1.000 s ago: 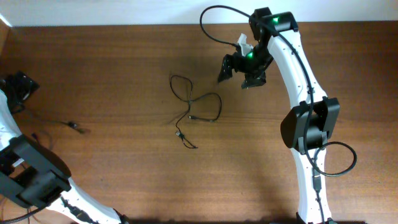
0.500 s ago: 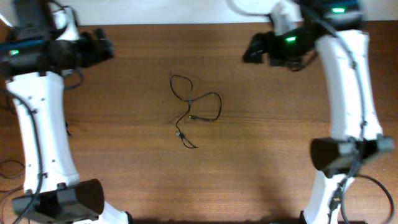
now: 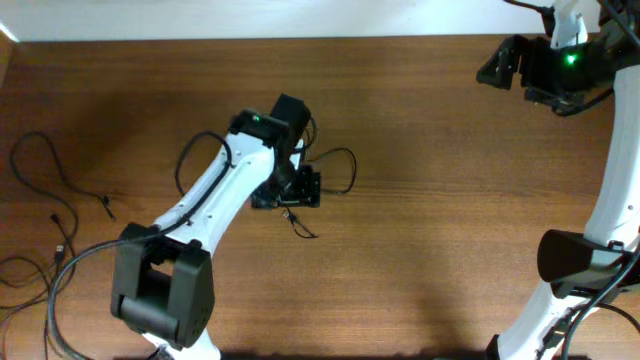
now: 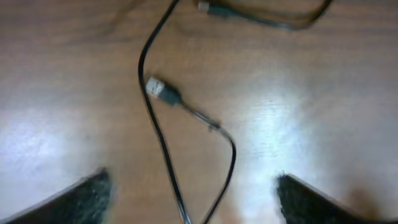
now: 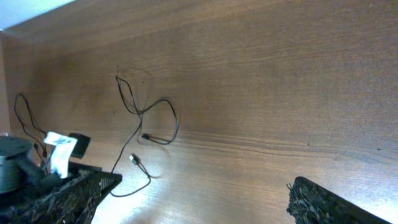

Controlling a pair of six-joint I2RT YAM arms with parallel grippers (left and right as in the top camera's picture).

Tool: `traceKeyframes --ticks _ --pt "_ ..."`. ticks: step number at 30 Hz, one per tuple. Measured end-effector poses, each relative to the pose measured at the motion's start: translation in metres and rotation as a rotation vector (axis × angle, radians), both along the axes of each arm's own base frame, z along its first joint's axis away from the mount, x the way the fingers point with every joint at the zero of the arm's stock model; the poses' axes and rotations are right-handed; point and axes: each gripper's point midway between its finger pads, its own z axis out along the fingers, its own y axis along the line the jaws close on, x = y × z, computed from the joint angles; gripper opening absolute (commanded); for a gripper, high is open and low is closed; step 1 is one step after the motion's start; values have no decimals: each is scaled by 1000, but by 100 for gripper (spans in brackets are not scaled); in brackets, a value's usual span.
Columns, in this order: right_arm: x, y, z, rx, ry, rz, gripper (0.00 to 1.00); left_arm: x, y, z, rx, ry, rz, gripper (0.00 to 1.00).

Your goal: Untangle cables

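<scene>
The tangled cables [image 3: 347, 165] are thin black cords lying in loops at the table's centre, with a tail [image 3: 303, 229] running toward the front. My left gripper [image 3: 292, 190] hovers just over the tangle, open. In the left wrist view two strands [image 4: 163, 146] run between its spread fingers [image 4: 194, 202], and a silver-tipped plug [image 4: 159, 89] lies just ahead. My right gripper [image 3: 512, 66] is open and empty, high at the far right corner. Its wrist view shows the same loops [image 5: 163, 118] and a plug [image 5: 134, 160] far below its fingers [image 5: 193, 199].
More loose black cords [image 3: 40, 190] lie along the table's left edge. A pale wall strip [image 3: 300, 15] borders the far edge of the wooden table [image 3: 430, 260]. My left arm [image 3: 210, 200] crosses the table from front left to centre.
My left arm has swung in from the left side to the centre, over the tangle. My right arm has drawn away to the far right corner. The tangle has kept its shape.
</scene>
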Motion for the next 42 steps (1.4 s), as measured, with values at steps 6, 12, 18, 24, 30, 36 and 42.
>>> traceKeyframes --ticks 6,12,18,24,30,36,42 --pt "2 0 -4 2 10 0 99 28 -12 -33 -54 -137 47 11" --pt "3 -1 -7 3 19 0 99 121 -9 -9 0 -560 114 48" --pt "4 -1 -9 4 23 0 99 156 -19 -79 17 -592 124 77" --pt "4 -1 -9 4 23 0 98 166 -22 -83 19 -616 122 5" --pt "4 -1 -9 4 23 0 99 183 -3 -59 31 -648 79 0" --pt "4 -1 -9 4 23 0 99 197 162 256 77 -1340 406 0" --pt "-1 13 -34 16 112 31 98 153 411 249 588 -1359 927 5"
